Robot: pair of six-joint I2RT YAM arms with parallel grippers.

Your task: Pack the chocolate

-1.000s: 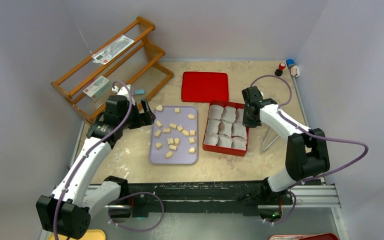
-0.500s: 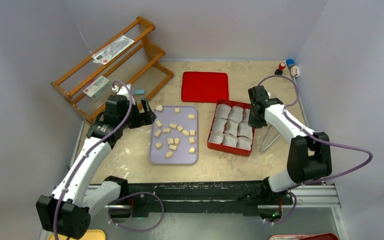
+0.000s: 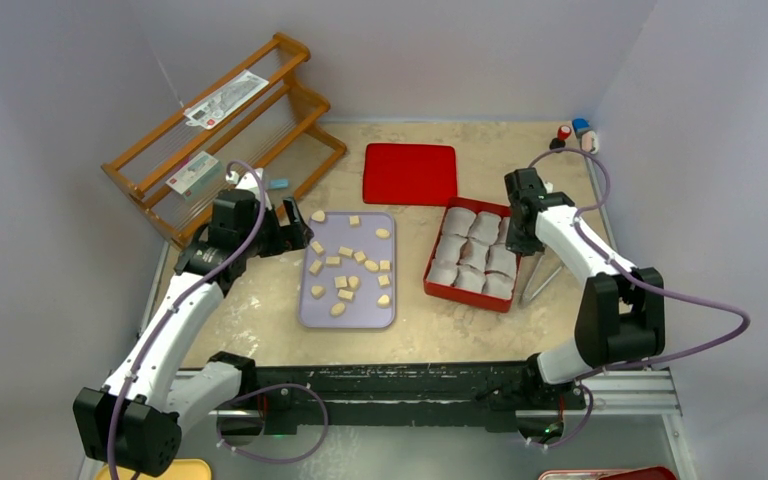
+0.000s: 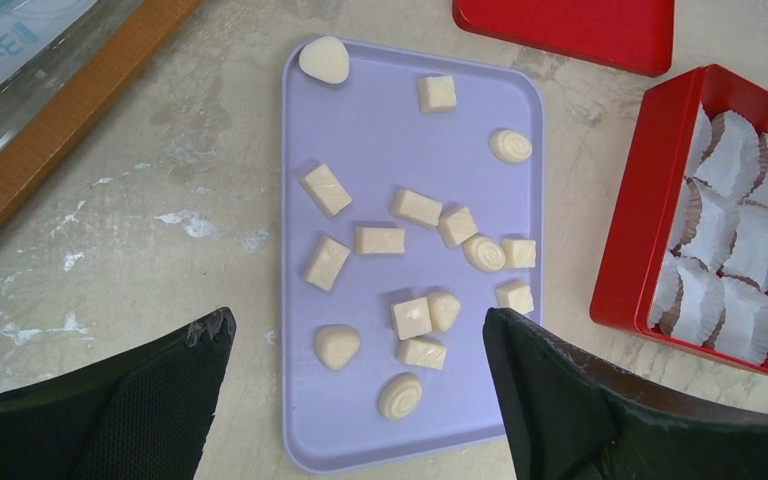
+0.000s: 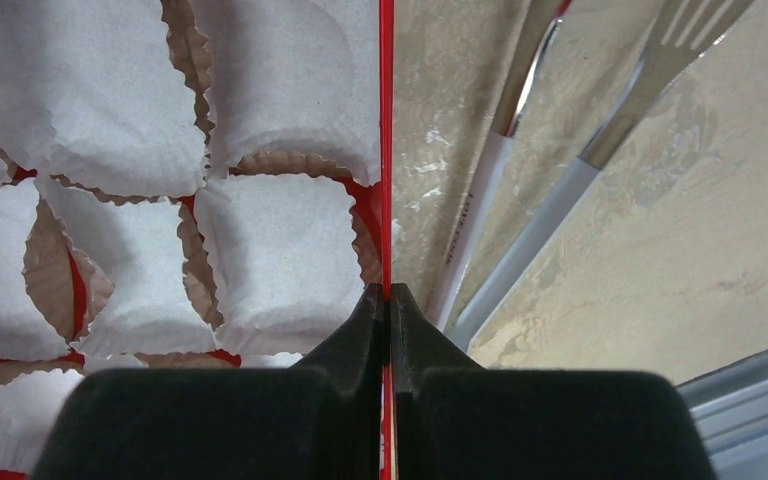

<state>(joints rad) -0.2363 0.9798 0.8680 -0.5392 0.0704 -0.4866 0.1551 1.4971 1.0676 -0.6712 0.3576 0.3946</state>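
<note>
The red box [image 5: 385, 150] is sliding right, away from the lavender tray [image 4: 360, 120], since a second ago.
The right gripper [image 5: 388, 300] is pinching the box's right wall; the left gripper [image 4: 355, 325] is hanging wide open and empty at the tray's left side. The chocolate [image 4: 417, 207] is lying scattered on the tray, none in the paper cups [image 5: 270, 250]. The pieces are probably light, rigid, smooth and easily marked, so taking a square block across its flat sides looks safest.

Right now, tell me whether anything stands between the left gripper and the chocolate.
Nothing visible does. The left gripper hangs open by the purple tray, where the chocolate lies uncovered.
</note>
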